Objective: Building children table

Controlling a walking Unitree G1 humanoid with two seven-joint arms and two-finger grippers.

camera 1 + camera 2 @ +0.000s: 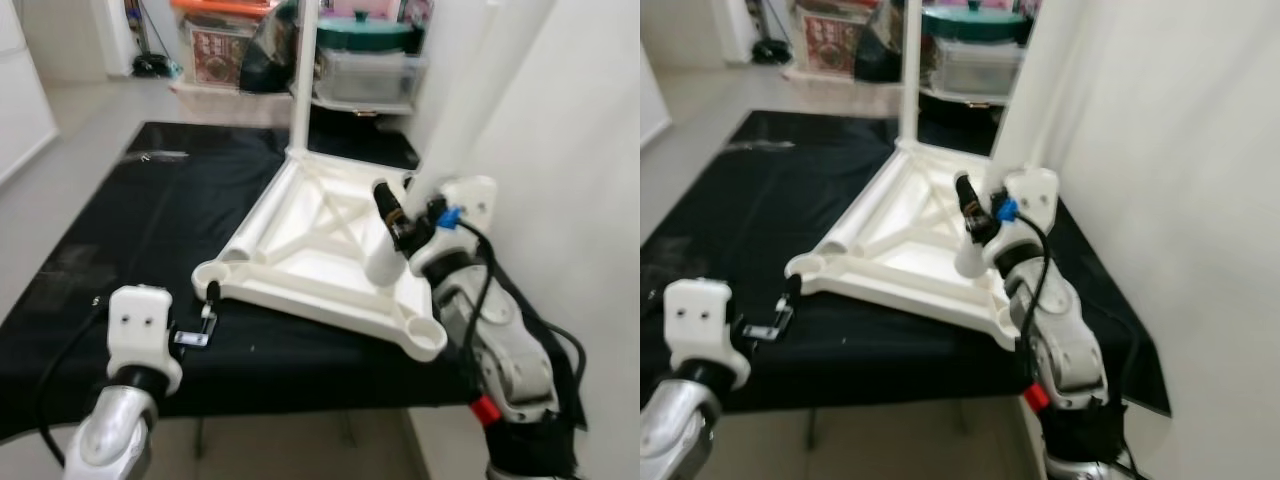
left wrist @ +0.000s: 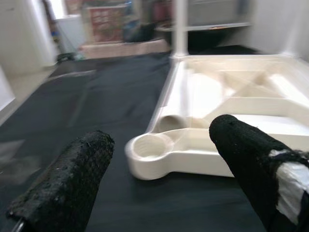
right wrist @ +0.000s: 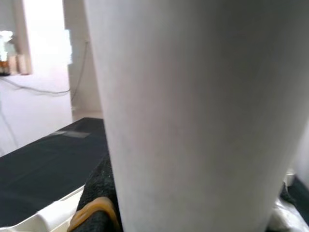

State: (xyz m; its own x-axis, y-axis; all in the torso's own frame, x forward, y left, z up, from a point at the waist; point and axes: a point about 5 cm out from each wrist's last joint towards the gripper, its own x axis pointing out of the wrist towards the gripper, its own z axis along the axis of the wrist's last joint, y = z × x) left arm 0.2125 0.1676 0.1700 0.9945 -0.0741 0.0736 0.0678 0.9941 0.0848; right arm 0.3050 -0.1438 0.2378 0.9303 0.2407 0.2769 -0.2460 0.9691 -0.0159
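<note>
- Head views: upturned white tabletop lies on black-covered counter, two legs already upright in far corners. Right gripper clamped on 3rd table leg, tilted, lower end over tabletop's right side, near front-right socket.
- Left wrist view: left gripper wide open, empty, just short of front-left socket.
- Right wrist view: leg fills close-up, held tight.
- Step, my guess: seating 3rd leg. Next: bring leg upright, line up w/ socket, push down.
</note>
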